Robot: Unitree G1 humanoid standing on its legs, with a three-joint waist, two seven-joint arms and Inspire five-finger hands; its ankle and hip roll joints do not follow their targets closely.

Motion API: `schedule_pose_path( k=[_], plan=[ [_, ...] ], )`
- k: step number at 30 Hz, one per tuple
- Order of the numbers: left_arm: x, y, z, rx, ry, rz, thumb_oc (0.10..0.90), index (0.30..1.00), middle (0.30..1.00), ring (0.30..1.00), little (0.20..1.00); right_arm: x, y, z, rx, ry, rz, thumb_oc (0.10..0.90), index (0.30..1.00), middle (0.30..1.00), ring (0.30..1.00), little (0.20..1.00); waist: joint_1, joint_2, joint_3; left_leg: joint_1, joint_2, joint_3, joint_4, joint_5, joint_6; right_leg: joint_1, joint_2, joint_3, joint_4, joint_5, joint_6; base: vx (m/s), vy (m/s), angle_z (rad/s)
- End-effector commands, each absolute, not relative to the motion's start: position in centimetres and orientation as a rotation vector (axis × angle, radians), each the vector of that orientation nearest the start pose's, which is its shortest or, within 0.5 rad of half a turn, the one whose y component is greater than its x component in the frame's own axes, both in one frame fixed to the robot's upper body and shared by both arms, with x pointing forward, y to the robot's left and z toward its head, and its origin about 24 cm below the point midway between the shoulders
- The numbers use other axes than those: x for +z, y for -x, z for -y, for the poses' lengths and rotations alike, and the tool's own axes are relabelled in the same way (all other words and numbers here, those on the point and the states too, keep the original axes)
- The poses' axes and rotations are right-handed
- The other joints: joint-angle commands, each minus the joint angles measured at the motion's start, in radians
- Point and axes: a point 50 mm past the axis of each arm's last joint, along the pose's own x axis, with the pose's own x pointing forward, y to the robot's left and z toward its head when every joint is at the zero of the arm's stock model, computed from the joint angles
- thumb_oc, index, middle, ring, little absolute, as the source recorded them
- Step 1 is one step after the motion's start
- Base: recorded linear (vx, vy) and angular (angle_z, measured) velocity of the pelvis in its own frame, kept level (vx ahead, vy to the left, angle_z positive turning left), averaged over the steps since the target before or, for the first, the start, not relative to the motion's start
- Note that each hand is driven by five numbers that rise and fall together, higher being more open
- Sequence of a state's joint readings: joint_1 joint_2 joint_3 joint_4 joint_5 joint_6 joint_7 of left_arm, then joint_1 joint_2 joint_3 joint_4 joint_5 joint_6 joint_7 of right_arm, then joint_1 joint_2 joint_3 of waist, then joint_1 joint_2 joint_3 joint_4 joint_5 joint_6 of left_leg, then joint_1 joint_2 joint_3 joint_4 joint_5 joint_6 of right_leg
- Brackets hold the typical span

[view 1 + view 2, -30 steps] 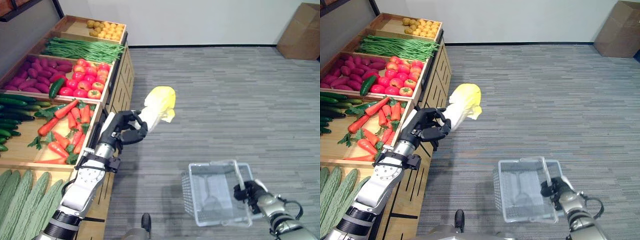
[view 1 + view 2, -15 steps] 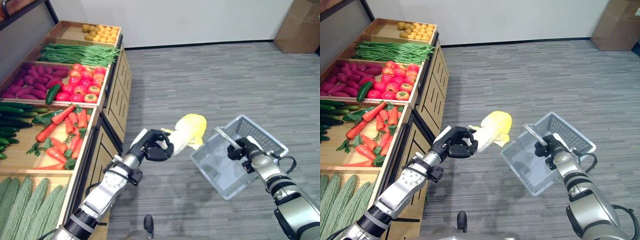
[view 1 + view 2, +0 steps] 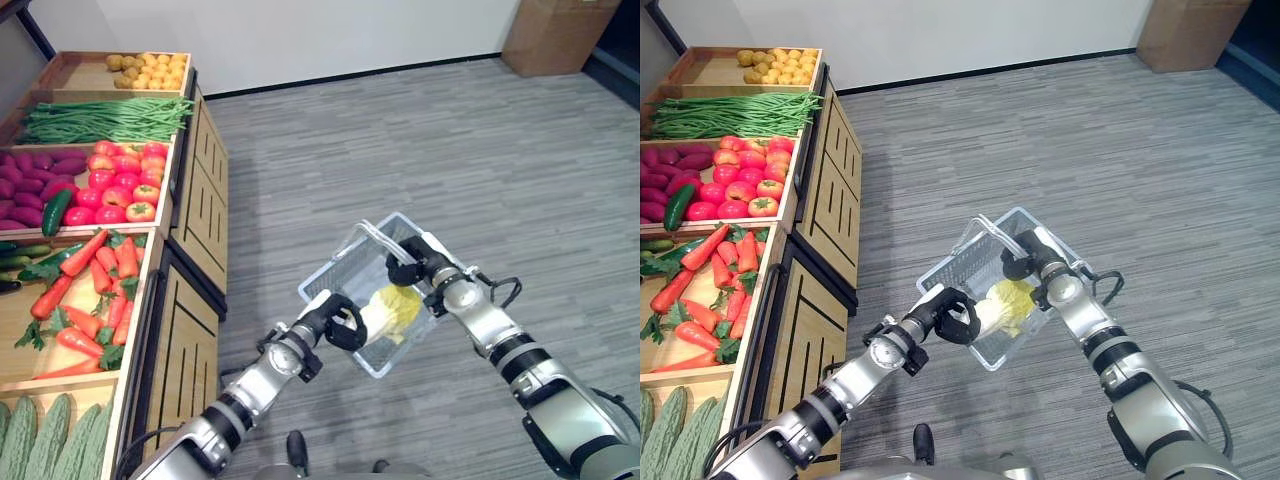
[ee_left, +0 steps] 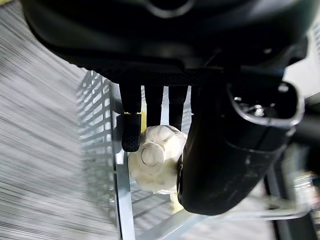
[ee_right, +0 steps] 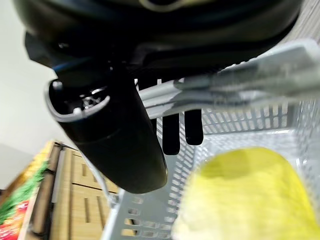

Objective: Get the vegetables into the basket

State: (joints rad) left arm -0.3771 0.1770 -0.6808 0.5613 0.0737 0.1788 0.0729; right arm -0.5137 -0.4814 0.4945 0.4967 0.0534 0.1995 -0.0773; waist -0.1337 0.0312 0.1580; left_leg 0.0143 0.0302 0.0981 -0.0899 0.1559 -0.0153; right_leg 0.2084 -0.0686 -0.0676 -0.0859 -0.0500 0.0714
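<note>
The robot's right hand (image 3: 408, 262) has its fingers curled round the handle of a pale plastic basket (image 3: 340, 268), holding it tilted in the air above the grey carpet floor (image 3: 420, 140), with the open mouth turned towards the left hand. In the right wrist view the grey handle bars (image 5: 235, 82) run across the hand's fingers and the basket's mesh wall shows behind them.

The left hand (image 3: 337, 322) reaches in over the basket's near rim. Its fingers and thumb are curled round the white stem end of a cabbage (image 3: 392, 309), whose yellow-green leaves lie inside the basket against the mesh. The left wrist view shows the pale stem (image 4: 152, 162) pinched between the fingers and the thumb, just past the basket's plastic edge.

Along the left of the scene stands a wooden produce stand (image 3: 195, 215) with separate compartments. From the far end they hold potatoes (image 3: 145, 70), green beans (image 3: 100, 118), purple sweet potatoes (image 3: 35, 185) beside red tomatoes (image 3: 118, 185), then carrots (image 3: 90, 295) with cucumbers at their outer side, and bitter gourds (image 3: 40, 445) nearest. A cardboard box (image 3: 548, 35) stands by the far wall.
</note>
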Motion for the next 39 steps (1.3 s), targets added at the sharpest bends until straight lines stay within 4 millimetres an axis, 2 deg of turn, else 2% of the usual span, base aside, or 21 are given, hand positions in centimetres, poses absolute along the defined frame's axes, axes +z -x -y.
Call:
schedule_pose_path(
  k=[1,2,3,4,5,10,14,21,22,23,24,28,29,31,32,34,35,36,37,38,39],
  plan=[
    [-0.1,-29.8,-4.7,-0.493,-0.769,-0.154,0.400,0.300,0.300,0.300,0.300,13.3,-35.6,15.8,0.138,0.626,0.176,0.400,0.300,0.300,0.300,0.300,0.013,-0.018,-0.035,0.130,0.053,0.033,0.007,-0.161,-0.068,-0.104,-0.054,-0.050,0.013,0.056,0.054,0.00,-0.008,-0.16],
    [-1.5,-29.5,-4.8,-0.495,-0.826,-0.205,0.622,0.610,0.610,0.610,0.610,12.8,-34.8,15.1,0.168,0.611,0.188,0.400,0.300,0.300,0.300,0.300,0.005,-0.016,-0.031,0.130,0.053,0.039,0.007,-0.162,-0.067,-0.111,-0.054,-0.045,0.016,0.056,0.056,0.04,-0.003,-0.14],
    [-1.5,-29.5,-4.8,-0.497,-0.825,-0.206,0.847,0.926,0.926,0.926,0.926,12.8,-34.8,15.1,0.168,0.611,0.187,0.400,0.300,0.300,0.300,0.300,0.006,-0.014,-0.033,0.136,0.054,0.039,0.006,-0.174,-0.068,-0.104,-0.053,-0.044,0.013,0.047,0.058,0.04,-0.003,-0.16],
    [-1.8,-29.4,-4.9,-0.498,-0.858,-0.215,0.900,1.000,1.000,1.000,1.000,12.6,-34.7,15.1,0.171,0.614,0.184,0.400,0.300,0.300,0.300,0.300,0.005,-0.014,-0.031,0.137,0.054,0.040,0.006,-0.175,-0.067,-0.105,-0.053,-0.041,0.013,0.047,0.058,0.01,-0.003,-0.13],
    [-2.5,-29.1,-4.8,-0.518,-0.871,-0.245,0.900,1.000,1.000,1.000,1.000,12.6,-34.6,14.8,0.180,0.613,0.188,0.400,0.300,0.300,0.300,0.300,0.003,-0.015,-0.027,0.132,0.053,0.043,0.007,-0.165,-0.066,-0.113,-0.054,-0.040,0.017,0.055,0.056,0.01,-0.004,-0.11],
    [-2.4,-29.0,-4.5,-0.533,-0.892,-0.228,0.900,1.000,1.000,1.000,1.000,11.8,-34.2,14.9,0.184,0.624,0.168,0.400,0.300,0.300,0.300,0.300,0.003,-0.010,-0.030,0.141,0.050,0.046,0.007,-0.170,-0.064,-0.103,-0.055,-0.040,0.015,0.051,0.057,0.03,-0.004,-0.04],
    [-1.9,-28.9,-4.4,-0.553,-0.893,-0.189,0.900,1.000,1.000,1.000,1.000,9.3,-33.8,15.8,0.174,0.637,0.072,0.400,0.300,0.300,0.300,0.300,0.010,-0.008,-0.038,0.155,0.048,0.045,0.005,-0.177,-0.064,-0.087,-0.057,-0.047,0.011,0.046,0.059,0.01,-0.004,0.00],
    [0.2,-28.9,-6.6,-0.580,-0.824,-0.118,0.900,1.000,1.000,1.000,1.000,4.9,-32.6,22.0,0.038,0.704,-0.181,0.400,0.300,0.300,0.300,0.300,0.039,-0.012,-0.045,0.159,0.048,0.033,0.006,-0.180,-0.064,-0.071,-0.056,-0.064,0.011,0.044,0.061,0.01,-0.002,0.04],
    [0.2,-28.8,-6.7,-0.581,-0.824,-0.119,0.900,1.000,1.000,1.000,1.000,4.9,-32.6,22.0,0.038,0.703,-0.182,0.400,0.300,0.300,0.300,0.300,0.039,-0.013,-0.045,0.159,0.048,0.032,0.006,-0.180,-0.064,-0.071,-0.056,-0.065,0.011,0.044,0.061,0.01,-0.007,0.07],
    [0.4,-28.8,-7.3,-0.576,-0.814,-0.115,0.900,1.000,1.000,1.000,1.000,4.3,-32.2,22.9,0.018,0.708,-0.218,0.400,0.300,0.300,0.300,0.300,0.043,-0.014,-0.048,0.159,0.049,0.029,0.005,-0.180,-0.064,-0.069,-0.056,-0.069,0.010,0.043,0.061,0.00,-0.004,0.08],
    [0.5,-28.4,-8.6,-0.563,-0.780,-0.129,0.900,1.000,1.000,1.000,1.000,3.3,-31.3,25.0,-0.032,0.715,-0.286,0.400,0.300,0.300,0.300,0.300,0.054,-0.016,-0.050,0.158,0.050,0.022,0.006,-0.179,-0.064,-0.066,-0.056,-0.077,0.011,0.042,0.061,0.00,-0.002,0.09],
    [-0.1,-27.3,-11.1,-0.538,-0.739,-0.185,0.900,1.000,1.000,1.000,1.000,1.2,-29.5,27.5,-0.081,0.731,-0.406,0.400,0.300,0.300,0.300,0.300,0.067,-0.022,-0.052,0.154,0.051,0.013,0.009,-0.177,-0.065,-0.065,-0.055,-0.086,0.011,0.042,0.060,-0.01,0.001,0.11],
    [-0.6,-26.7,-13.1,-0.501,-0.733,-0.229,0.900,1.000,1.000,1.000,1.000,-0.5,-27.7,29.2,-0.117,0.730,-0.500,0.400,0.300,0.300,0.300,0.300,0.075,-0.025,-0.051,0.152,0.052,0.009,0.010,-0.176,-0.065,-0.064,-0.053,-0.091,0.012,0.042,0.059,-0.02,0.000,0.04],
    [-0.9,-26.3,-13.8,-0.489,-0.736,-0.251,0.900,1.000,1.000,1.000,1.000,-1.0,-27.0,29.6,-0.119,0.730,-0.529,0.400,0.300,0.300,0.300,0.300,0.076,-0.027,-0.052,0.153,0.052,0.007,0.010,-0.177,-0.065,-0.062,-0.053,-0.093,0.012,0.041,0.059,-0.01,-0.002,0.08],
    [-1.9,-25.5,-15.3,-0.452,-0.722,-0.314,0.900,1.000,1.000,1.000,1.000,-2.5,-25.4,30.6,-0.146,0.725,-0.610,0.400,0.300,0.300,0.300,0.300,0.081,-0.030,-0.051,0.153,0.055,0.003,0.011,-0.176,-0.066,-0.060,-0.052,-0.098,0.013,0.041,0.058,0.03,-0.003,0.07],
    [-2.6,-24.9,-16.1,-0.429,-0.709,-0.352,0.900,1.000,1.000,1.000,1.000,-3.2,-24.6,30.9,-0.155,0.722,-0.643,0.400,0.300,0.300,0.300,0.300,0.082,-0.031,-0.055,0.159,0.057,-0.001,0.009,-0.187,-0.067,-0.051,-0.050,-0.098,0.010,0.030,0.059,0.04,0.000,0.02],
    [-3.9,-23.8,-17.4,-0.387,-0.670,-0.429,0.900,1.000,1.000,1.000,1.000,-4.6,-22.9,31.6,-0.175,0.713,-0.716,0.400,0.300,0.300,0.300,0.300,0.086,-0.032,-0.054,0.159,0.057,-0.003,0.009,-0.186,-0.068,-0.049,-0.048,-0.102,0.009,0.030,0.058,0.00,0.000,0.00],
    [-3.9,-23.8,-17.4,-0.387,-0.670,-0.431,0.900,1.000,1.000,1.000,1.000,-4.6,-22.8,31.5,-0.174,0.713,-0.717,0.400,0.300,0.300,0.300,0.300,0.085,-0.033,-0.056,0.159,0.057,-0.004,0.009,-0.186,-0.068,-0.049,-0.048,-0.103,0.009,0.029,0.058,0.00,0.004,0.04],
    [-5.0,-22.8,-18.8,-0.318,-0.650,-0.494,0.900,1.000,1.000,1.000,1.000,-5.9,-21.1,31.7,-0.189,0.688,-0.776,0.400,0.300,0.300,0.300,0.300,0.088,-0.034,-0.054,0.159,0.057,-0.007,0.010,-0.185,-0.067,-0.049,-0.047,-0.104,0.009,0.028,0.057,0.00,0.002,0.05],
    [-5.1,-22.7,-18.8,-0.318,-0.650,-0.495,0.900,1.000,1.000,1.000,1.000,-6.0,-21.1,31.7,-0.188,0.688,-0.777,0.400,0.300,0.300,0.300,0.300,0.087,-0.035,-0.055,0.159,0.057,-0.008,0.010,-0.186,-0.067,-0.048,-0.047,-0.104,0.009,0.028,0.057,-0.01,0.003,0.06],
    [-5.9,-22.0,-19.8,-0.240,-0.595,-0.540,0.900,1.000,1.000,1.000,1.000,-6.8,-20.1,31.8,-0.198,0.681,-0.814,0.400,0.300,0.300,0.300,0.300,0.091,-0.037,-0.054,0.158,0.056,-0.010,0.010,-0.184,-0.067,-0.048,-0.047,-0.106,0.009,0.027,0.057,-0.01,-0.011,0.04]
  ],
)
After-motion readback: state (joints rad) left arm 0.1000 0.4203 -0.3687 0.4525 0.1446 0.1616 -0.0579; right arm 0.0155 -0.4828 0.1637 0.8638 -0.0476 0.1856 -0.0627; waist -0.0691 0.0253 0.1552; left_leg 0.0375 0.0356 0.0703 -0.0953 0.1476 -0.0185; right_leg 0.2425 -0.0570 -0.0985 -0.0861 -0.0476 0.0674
